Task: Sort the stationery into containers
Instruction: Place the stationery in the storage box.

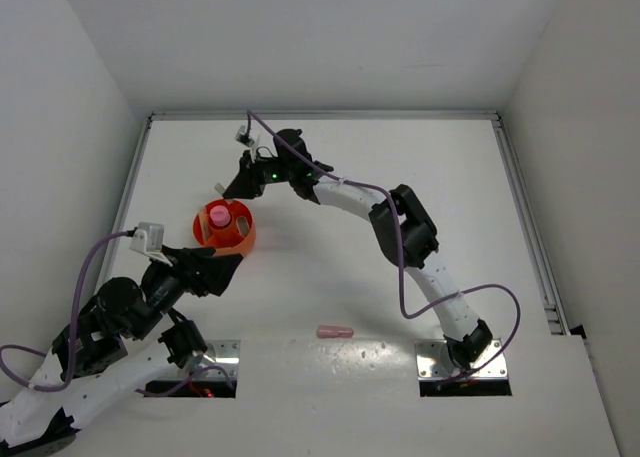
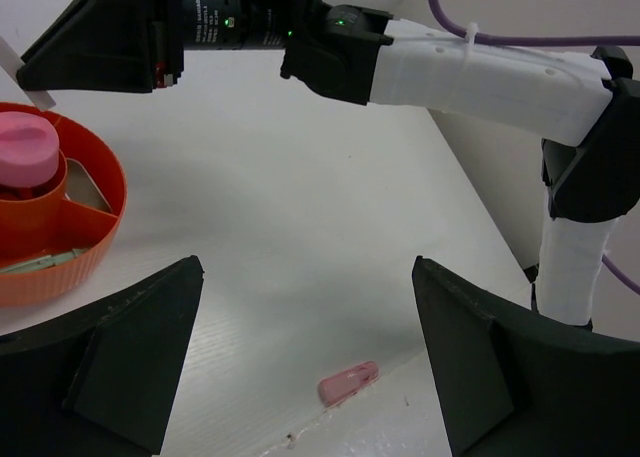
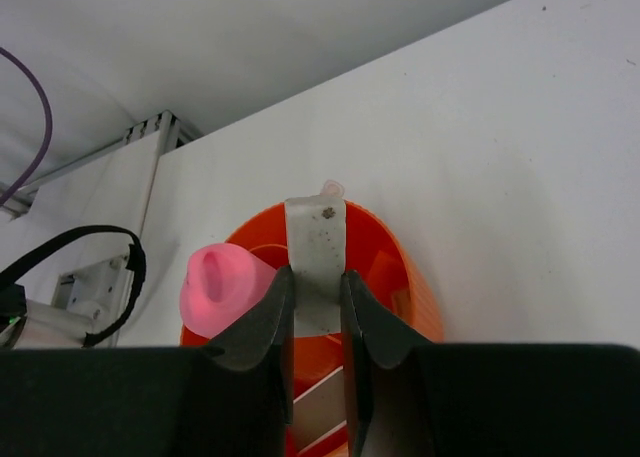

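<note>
While the right fingers (image 3: pixel 282 295) are pinched nearly shut on a pale stick (image 3: pixel 315 239) and hold it over the far side of the orange tub (image 3: pixel 400 277), the worry is the release. The stick hangs just beside the pink-capped tube (image 3: pixel 222 289). Let go at a slant, it could, I'd guess, strike that cap or a divider and tip over the low wall onto the desk (image 3: pixel 520 157). The left fingers (image 2: pixel 140 337) stand wide apart with nothing in them, close to the tub's near side, so a careless move might knock the arms together or shove the tub. Inside the tub, the tube stands upright in one compartment and a thin pale piece (image 2: pixel 45 262) lies flat in a neighbouring one. A pink bar (image 2: pixel 348 382) lies well apart on the desk, unsorted.
</note>
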`<state>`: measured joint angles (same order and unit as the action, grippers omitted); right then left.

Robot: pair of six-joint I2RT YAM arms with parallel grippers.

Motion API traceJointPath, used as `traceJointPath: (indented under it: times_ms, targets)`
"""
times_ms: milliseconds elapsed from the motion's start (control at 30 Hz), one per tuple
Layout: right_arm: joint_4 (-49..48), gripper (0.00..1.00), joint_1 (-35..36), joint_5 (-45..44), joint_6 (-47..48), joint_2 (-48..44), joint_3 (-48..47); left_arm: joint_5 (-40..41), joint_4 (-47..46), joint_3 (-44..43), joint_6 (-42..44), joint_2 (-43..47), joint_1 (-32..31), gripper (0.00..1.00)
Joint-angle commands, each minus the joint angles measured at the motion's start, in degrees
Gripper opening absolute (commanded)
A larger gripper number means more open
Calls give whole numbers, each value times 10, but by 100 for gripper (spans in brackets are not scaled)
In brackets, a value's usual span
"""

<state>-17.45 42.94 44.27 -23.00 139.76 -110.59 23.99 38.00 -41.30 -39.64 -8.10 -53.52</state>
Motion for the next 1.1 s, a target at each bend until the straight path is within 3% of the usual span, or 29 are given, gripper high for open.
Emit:
traceJointPath:
  times_ms: [0, 533, 1067]
  targets:
    - [-63, 0, 0, 24, -11, 5, -20, -3, -21, 0, 7, -6, 9, 92]
    - [-68, 2, 5, -22, -16, 33, -31, -3, -21, 0, 7, -1, 9, 92]
    - [-14, 21, 10, -38, 44, 38, -31, -3, -21, 0, 7, -1, 9, 92]
